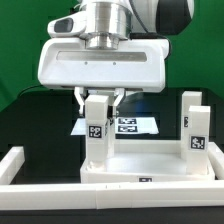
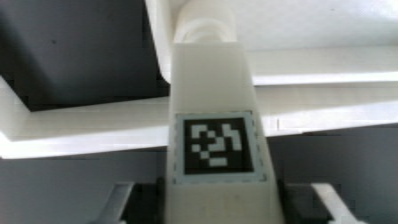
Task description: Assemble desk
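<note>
Gripping the top of a white, square-section plastic leg block (image 1: 97,130), the gripper (image 1: 97,96) has its jaws clamped on the block's two opposite flat sides, one finger on each. The leg hangs upright straight below the jaws, its black-and-white square tag (image 2: 217,146) facing the wrist camera. Its foot meets, or nearly meets, the wide white rimmed tabletop panel (image 1: 140,166) directly beneath the jaws, at the panel's corner on the exterior view's left; whether it is fully seated there is hard to tell from these angles. Farther out from the jaws, at the far end of the panel, two more white leg blocks (image 1: 193,125) with their own tags stand upright. Beyond the jaws, behind the panel, lies the flat marker board (image 1: 128,125); nearer the camera runs a long white border rail (image 1: 60,190).

The leg looks light, rigid and smooth, so it may twist between the fingers under side load; a hold high on the flat faces, clear of the tag, seems best.
</note>
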Available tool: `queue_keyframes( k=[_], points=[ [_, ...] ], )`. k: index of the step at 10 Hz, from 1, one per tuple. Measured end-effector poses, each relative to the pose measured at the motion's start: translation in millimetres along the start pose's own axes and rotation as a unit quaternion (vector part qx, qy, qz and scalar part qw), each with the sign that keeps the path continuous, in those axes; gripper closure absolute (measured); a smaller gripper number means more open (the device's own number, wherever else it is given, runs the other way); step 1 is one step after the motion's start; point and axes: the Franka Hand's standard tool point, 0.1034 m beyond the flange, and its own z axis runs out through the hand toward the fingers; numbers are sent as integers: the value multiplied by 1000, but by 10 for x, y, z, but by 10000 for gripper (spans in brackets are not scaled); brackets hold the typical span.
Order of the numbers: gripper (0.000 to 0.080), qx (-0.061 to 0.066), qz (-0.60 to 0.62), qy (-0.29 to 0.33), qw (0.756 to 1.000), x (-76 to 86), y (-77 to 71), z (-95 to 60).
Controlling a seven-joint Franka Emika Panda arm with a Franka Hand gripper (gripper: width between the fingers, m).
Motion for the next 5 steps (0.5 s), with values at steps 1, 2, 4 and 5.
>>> queue_keyframes(
  k=[1, 2, 4, 5],
  points=[
    [512, -1, 0, -2, 1000, -20, 9, 21],
    [512, -2, -1, -1, 1000, -20, 8, 24],
    [512, -4, -2, 5, 1000, -7, 0, 33],
    [512, -4, -3, 6, 1000, -5, -1, 33]
  ],
)
